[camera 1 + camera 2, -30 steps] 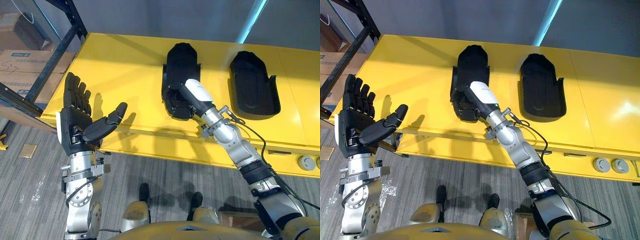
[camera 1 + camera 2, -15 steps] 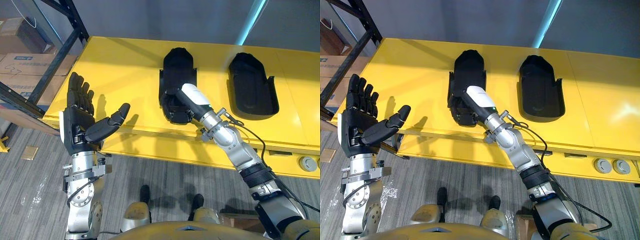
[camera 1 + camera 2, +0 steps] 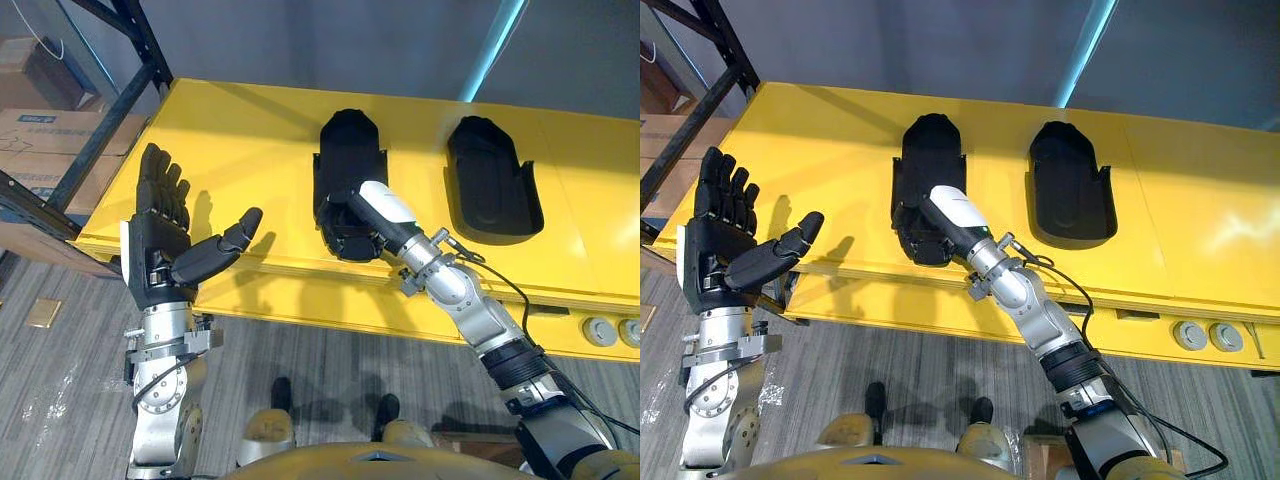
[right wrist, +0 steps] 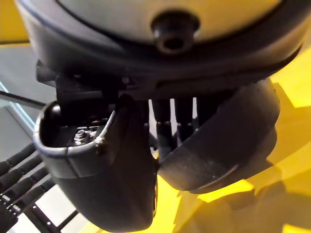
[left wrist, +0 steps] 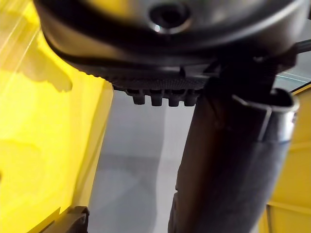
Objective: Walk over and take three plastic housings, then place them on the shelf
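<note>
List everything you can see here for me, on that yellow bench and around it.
yellow flat-topped workbench: one, yellow, across the middle of the scene.
black moulded plastic housings: two, black, side by side on the workbench, apart.
round grey fittings: two, grey, on the workbench's front edge, far right.
dark metal shelf frame: one, black, past the workbench's left end.
brown cardboard boxes: at least two, brown, by the frame on the left.
grey striped carpet floor: one, grey, below the workbench.
left hand: one, dark, open, raised near the workbench's left corner.
right hand: one, dark with a white back, at the left housing's near end.
</note>
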Available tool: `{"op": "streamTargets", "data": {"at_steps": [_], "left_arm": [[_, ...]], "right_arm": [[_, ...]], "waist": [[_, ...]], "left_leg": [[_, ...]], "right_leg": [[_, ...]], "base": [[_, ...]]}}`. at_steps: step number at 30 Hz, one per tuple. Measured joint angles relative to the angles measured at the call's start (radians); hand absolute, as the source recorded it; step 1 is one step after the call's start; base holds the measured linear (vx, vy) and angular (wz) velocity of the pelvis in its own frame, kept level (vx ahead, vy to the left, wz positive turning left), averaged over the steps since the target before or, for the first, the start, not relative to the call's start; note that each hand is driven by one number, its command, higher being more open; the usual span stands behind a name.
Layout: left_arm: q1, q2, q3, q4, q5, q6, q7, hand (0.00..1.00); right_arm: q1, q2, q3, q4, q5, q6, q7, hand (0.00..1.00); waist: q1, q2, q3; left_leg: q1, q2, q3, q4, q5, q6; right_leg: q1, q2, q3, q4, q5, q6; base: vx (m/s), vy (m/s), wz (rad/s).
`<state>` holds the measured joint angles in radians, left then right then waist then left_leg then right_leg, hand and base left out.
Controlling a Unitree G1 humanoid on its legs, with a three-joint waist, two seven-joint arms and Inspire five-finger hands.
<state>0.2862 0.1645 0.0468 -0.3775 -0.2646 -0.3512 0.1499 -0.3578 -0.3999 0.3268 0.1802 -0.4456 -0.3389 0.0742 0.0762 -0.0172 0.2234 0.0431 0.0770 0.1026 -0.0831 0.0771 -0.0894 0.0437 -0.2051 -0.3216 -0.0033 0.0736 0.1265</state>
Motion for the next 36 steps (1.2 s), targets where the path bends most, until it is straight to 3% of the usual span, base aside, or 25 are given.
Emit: {"op": "streamTargets", "data": {"at_steps": [7,8,13,19,23,36], "left_arm": [[0.01,0.0,-0.002,0.026,0.0,0.002,0.002,1.0],[0.014,0.0,-0.002,0.026,0.0,0.002,0.002,1.0],[0.037,0.0,-0.009,0.026,0.0,0.002,0.001,1.0],[0.037,-0.001,-0.035,0.026,0.0,0.002,-0.003,1.0],[0.037,-0.001,-0.036,0.026,-0.001,0.002,-0.01,1.0],[0.038,-0.001,-0.034,0.026,0.0,0.005,-0.031,1.0]], "right_arm": [[0.002,0.0,0.002,0.002,-0.001,0.002,-0.006,0.0],[0.003,0.0,0.004,0.002,-0.001,0.004,-0.006,1.0],[0.015,0.0,0.011,0.004,-0.002,0.006,-0.016,1.0],[0.015,0.0,0.014,0.004,-0.008,0.006,-0.058,1.0],[0.015,0.001,0.013,-0.001,0.062,0.006,-0.044,1.0],[0.119,0.008,-0.015,-0.259,0.228,0.02,0.047,1.0]], "waist": [[0.0,0.008,-0.011],[0.0,0.01,-0.014],[0.0,0.026,-0.035],[0.0,0.027,-0.04],[-0.002,0.027,-0.051],[-0.024,0.017,-0.088]], "left_leg": [[-0.001,-0.001,0.0,0.0,0.0,0.0],[-0.001,-0.001,0.0,0.0,0.0,0.0],[0.0,-0.001,-0.001,0.0,0.0,0.0],[0.002,-0.002,-0.001,0.0,0.0,0.0],[0.003,-0.001,-0.001,0.0,0.0,0.0],[0.029,0.006,0.032,-0.005,-0.015,-0.01]], "right_leg": [[0.0,0.0,-0.001,-0.002,0.001,0.001],[0.0,0.0,-0.001,-0.003,0.001,0.001],[0.007,0.001,-0.002,-0.014,0.004,0.003],[0.009,0.001,-0.002,-0.016,0.005,0.003],[0.01,0.002,-0.001,-0.016,0.005,0.003],[0.017,0.011,0.026,-0.02,0.005,0.003]], "base": [[-0.01,-0.003,0.0],[0.0,0.0,0.0],[0.0,0.0,0.0],[-0.01,-0.004,0.0],[0.0,0.0,0.0],[-0.02,-0.005,-0.07]]}}
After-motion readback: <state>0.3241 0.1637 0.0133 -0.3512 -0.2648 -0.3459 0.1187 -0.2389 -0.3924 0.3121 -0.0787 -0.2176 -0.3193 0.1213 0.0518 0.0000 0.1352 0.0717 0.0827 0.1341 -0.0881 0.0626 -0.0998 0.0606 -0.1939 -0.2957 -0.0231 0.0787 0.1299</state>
